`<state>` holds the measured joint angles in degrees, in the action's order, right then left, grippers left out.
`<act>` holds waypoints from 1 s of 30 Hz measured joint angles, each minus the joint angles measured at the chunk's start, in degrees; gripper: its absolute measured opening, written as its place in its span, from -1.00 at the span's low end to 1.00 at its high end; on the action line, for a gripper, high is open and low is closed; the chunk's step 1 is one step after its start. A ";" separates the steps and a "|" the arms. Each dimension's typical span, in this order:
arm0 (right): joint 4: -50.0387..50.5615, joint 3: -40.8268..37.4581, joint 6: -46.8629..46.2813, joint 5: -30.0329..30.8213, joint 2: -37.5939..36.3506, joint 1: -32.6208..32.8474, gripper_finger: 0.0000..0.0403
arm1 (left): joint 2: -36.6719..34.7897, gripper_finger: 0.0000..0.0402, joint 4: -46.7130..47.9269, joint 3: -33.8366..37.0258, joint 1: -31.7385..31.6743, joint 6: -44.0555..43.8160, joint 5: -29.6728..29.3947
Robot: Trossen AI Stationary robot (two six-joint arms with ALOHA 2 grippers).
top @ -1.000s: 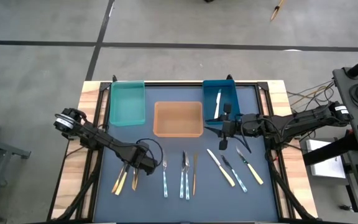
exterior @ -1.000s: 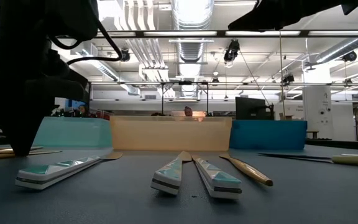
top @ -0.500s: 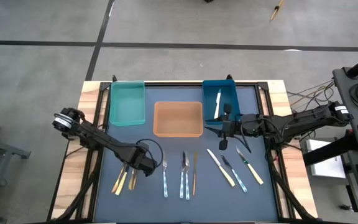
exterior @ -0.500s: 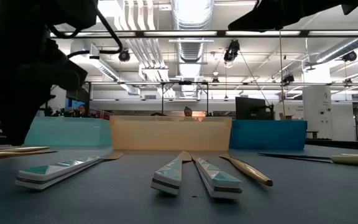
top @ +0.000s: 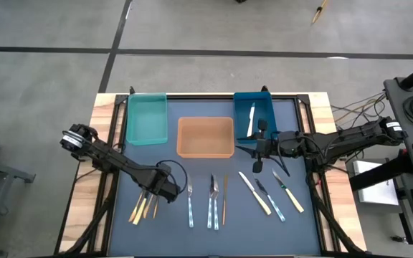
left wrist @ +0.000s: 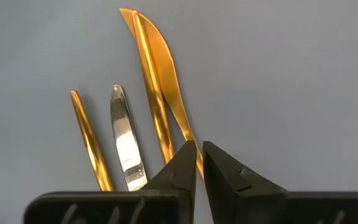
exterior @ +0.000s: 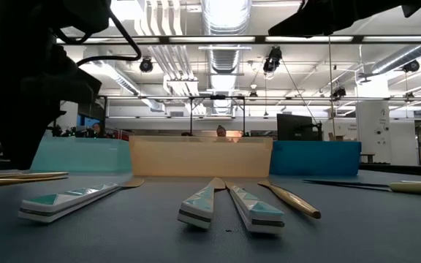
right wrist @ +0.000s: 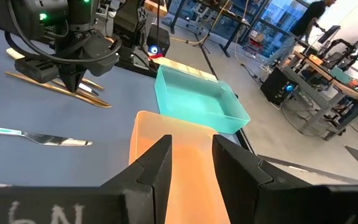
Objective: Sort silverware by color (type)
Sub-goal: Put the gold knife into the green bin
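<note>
1. Left gripper [top: 161, 191]: low over the mat's left front, fingers nearly shut just above the gold knife [left wrist: 156, 68].
2. Gold knife: lies with two other gold pieces [top: 140, 208] and one silver-looking piece; its long axis runs straight ahead of the fingers.
3. Teal bin [top: 147, 118]: toward the table's back from that cluster; the left arm is nearer.
4. Right gripper [top: 258, 159]: parted, empty, waiting before the blue bin [top: 254, 115].
</note>
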<state>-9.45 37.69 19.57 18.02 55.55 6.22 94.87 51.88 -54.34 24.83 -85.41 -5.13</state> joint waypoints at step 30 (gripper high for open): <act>0.20 0.00 -0.09 0.01 -0.02 -0.01 -0.47 | 4.56 -0.69 -5.75 1.02 3.99 -3.65 -2.12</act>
<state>-9.26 37.69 19.49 18.04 55.53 6.20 99.43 46.13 -53.32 28.82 -89.06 -7.25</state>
